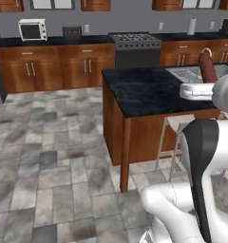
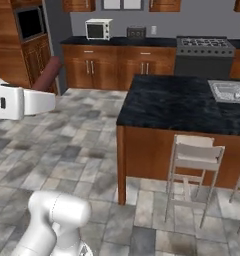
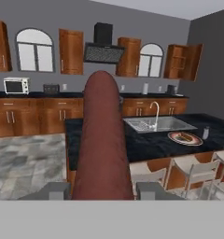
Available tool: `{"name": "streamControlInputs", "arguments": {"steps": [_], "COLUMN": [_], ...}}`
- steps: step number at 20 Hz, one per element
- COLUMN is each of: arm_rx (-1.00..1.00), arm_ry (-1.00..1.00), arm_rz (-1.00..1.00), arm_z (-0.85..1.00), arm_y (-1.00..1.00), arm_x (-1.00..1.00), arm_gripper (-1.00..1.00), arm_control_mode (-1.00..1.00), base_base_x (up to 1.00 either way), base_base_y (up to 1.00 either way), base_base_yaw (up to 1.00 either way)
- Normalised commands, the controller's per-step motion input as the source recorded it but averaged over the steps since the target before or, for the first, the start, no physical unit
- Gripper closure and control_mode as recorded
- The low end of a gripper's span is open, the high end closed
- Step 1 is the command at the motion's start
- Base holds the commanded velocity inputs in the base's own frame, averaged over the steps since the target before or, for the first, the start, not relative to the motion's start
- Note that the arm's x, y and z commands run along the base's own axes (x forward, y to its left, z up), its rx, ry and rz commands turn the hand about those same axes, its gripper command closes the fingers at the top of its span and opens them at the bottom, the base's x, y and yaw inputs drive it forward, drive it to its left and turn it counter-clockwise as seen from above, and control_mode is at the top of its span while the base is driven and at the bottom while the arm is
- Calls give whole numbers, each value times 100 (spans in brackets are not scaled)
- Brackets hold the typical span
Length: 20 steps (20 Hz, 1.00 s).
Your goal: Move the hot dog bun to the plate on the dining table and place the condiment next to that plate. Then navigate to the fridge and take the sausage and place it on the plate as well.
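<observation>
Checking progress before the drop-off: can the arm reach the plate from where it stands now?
Probably not yet. The end effector holds the sausage, but the plate sits on the dining table, to the right of the sink.

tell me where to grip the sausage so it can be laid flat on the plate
Near one end, from the side, as the gripper holds it now: the sausage is a slim cylinder standing out lengthwise, so its free end could lower onto the plate beside the bun.
</observation>
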Motion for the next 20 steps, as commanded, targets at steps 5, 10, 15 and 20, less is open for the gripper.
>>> {"name": "streamControlInputs", "arguments": {"steps": [5,10,15,20], "arm_rx": [0,0,0,0], "arm_ry": [0,0,0,0], "arm_rz": [0,0,0,0], "arm_z": [0,0,0,0], "arm_y": [0,0,0,0], "arm_x": [0,0,0,0], "arm_gripper": [100,100,100,100], "arm_control_mode": [100,100,100,100], "base_base_x": [10,30,65,84], "base_base_y": [-100,-100,-100,-100], "base_base_yaw": [-19,-17,-12,-8]}}
